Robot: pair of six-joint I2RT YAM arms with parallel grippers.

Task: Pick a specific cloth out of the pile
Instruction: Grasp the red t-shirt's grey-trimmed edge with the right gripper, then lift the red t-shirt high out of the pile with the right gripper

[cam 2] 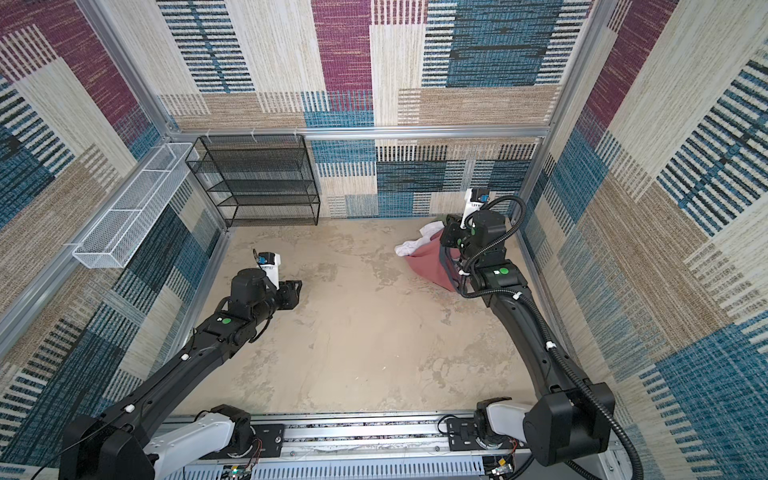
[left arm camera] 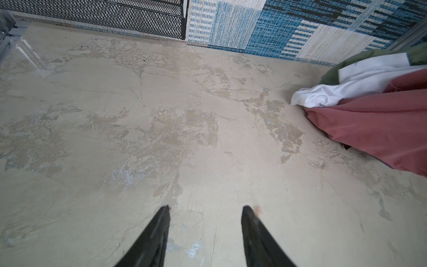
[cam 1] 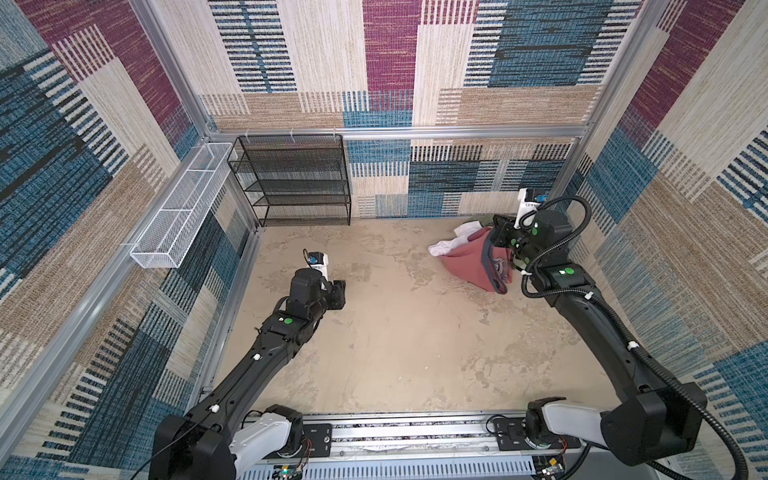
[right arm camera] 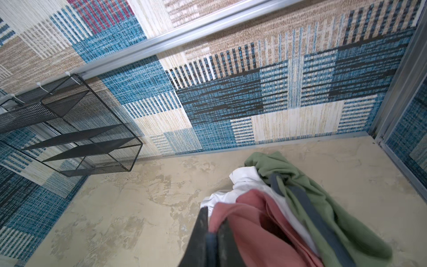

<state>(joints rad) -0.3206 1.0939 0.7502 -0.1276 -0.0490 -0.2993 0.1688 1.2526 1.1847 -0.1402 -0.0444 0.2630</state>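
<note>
Two pincers: right pincer [right arm camera: 213, 233] clamped on red T-shirt [right arm camera: 251, 222], lower centre; left pincer [left arm camera: 205, 217] apart, empty. Extraction step; next, lift clear of white garment [right arm camera: 245, 180].

The pile [cam 1: 469, 245] is lying at the far right of the tabletop [cam 1: 395, 332], near the back wall. The cloth [cam 1: 467, 266] is hanging at the pile's near side, partly lifted in the right tool [right arm camera: 211, 233]. The left tool [left arm camera: 205, 222] is positioned well apart, over the left side. A shelf rack [cam 1: 297, 180] is standing at the back left, against the wall, with a wire basket [cam 1: 178, 208] to its left.
</note>
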